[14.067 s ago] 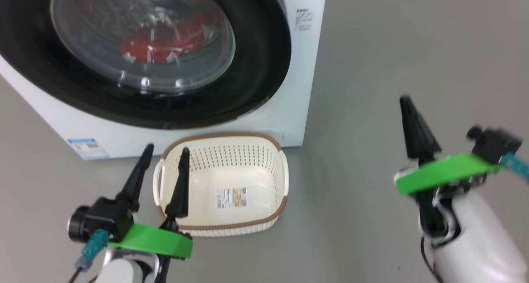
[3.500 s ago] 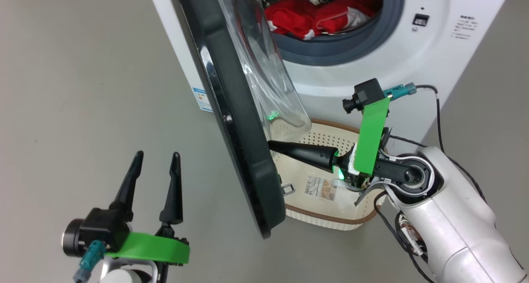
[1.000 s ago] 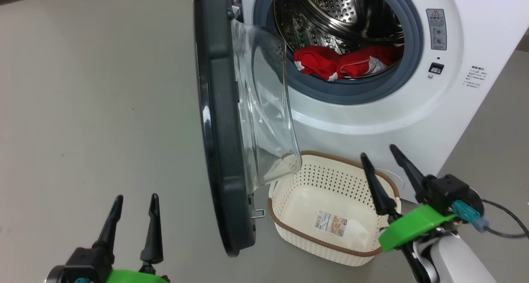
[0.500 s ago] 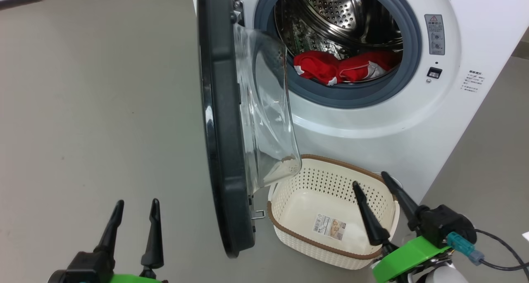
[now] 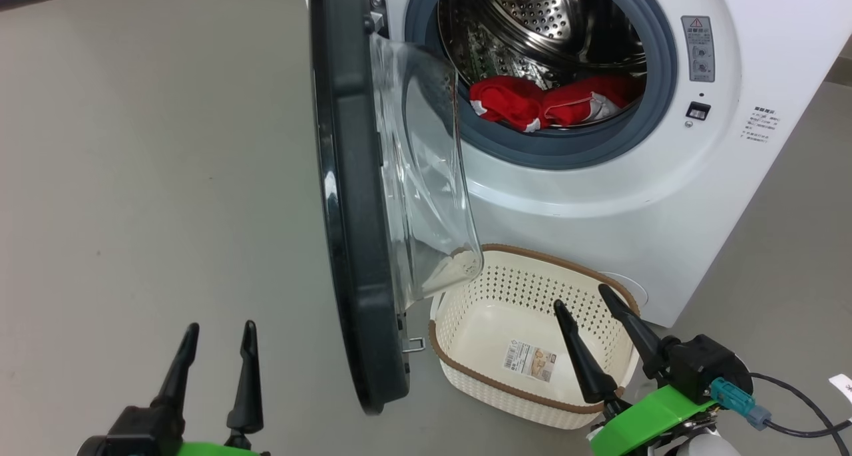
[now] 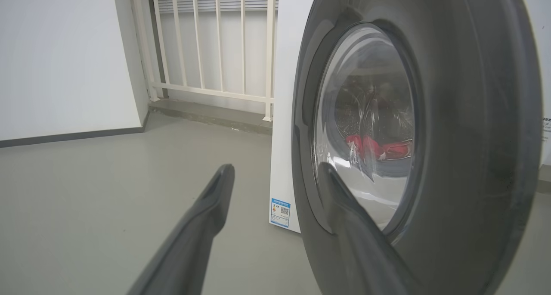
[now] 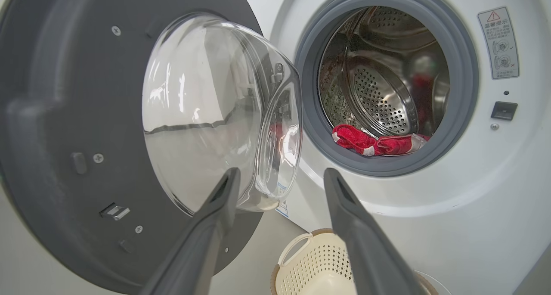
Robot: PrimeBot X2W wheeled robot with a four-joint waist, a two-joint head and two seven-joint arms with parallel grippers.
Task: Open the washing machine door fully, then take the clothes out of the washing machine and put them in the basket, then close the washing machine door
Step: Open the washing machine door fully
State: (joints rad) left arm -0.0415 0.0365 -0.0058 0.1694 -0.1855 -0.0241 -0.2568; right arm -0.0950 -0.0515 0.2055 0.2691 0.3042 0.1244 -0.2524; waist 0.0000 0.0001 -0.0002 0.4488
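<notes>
Clothes [image 5: 509, 103] low in the drum [image 5: 532, 16], well beyond the right pincer [image 5: 580, 295].

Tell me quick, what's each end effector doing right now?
Left end effector: open, holding nothing.
Right end effector: open, holding nothing.

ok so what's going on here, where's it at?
The robot is unloading laundry. The washing machine door stands swung out, roughly square to the front of the washing machine. The red clothes lie in the drum, just behind the grey ring. The basket sits on the floor in front with only a label inside. The right gripper is open and empty above the basket, aimed at the drum. The left gripper is open and empty on the door's outer side.
</notes>
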